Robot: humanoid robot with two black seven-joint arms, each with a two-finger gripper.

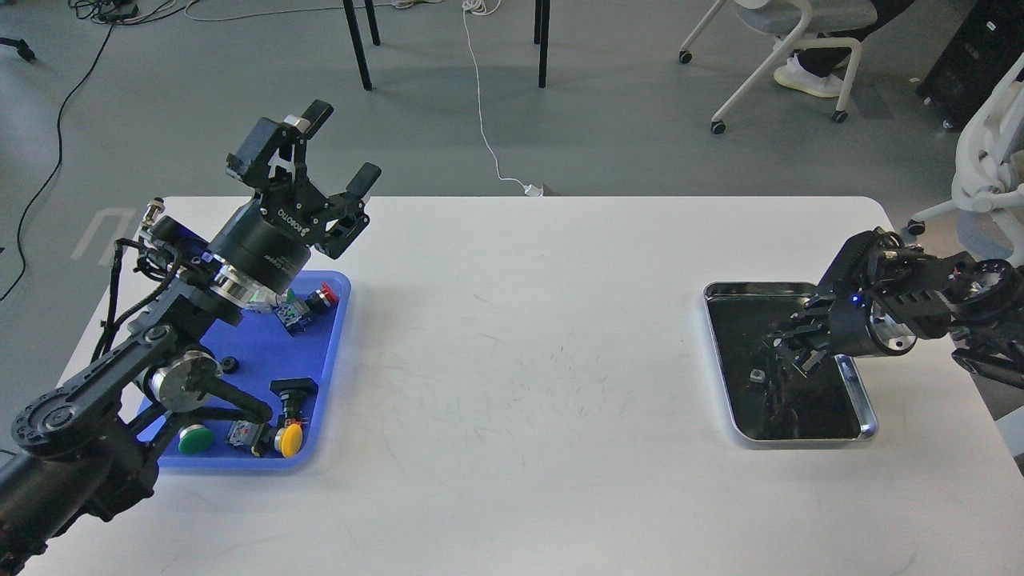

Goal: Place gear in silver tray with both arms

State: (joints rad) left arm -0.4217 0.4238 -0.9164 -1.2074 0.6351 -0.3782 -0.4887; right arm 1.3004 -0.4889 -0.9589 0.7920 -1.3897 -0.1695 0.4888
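Observation:
The silver tray (802,439) lies at the right of the white table, its dark floor reflecting my right arm. My right gripper (788,346) hangs low over the tray's middle, coming in from the right. Its dark fingers blend into the tray floor, so I cannot tell if they are open or hold anything. A small black gear-like ring (230,366) lies in the blue tray (332,368) at the left. My left gripper (344,142) is open and empty, raised above the blue tray's far edge and pointing up and away.
The blue tray also holds several push buttons, with green (196,439), yellow (291,438) and red (326,294) caps. My left forearm crosses over the blue tray. Chairs and cables are on the floor beyond the table (520,344).

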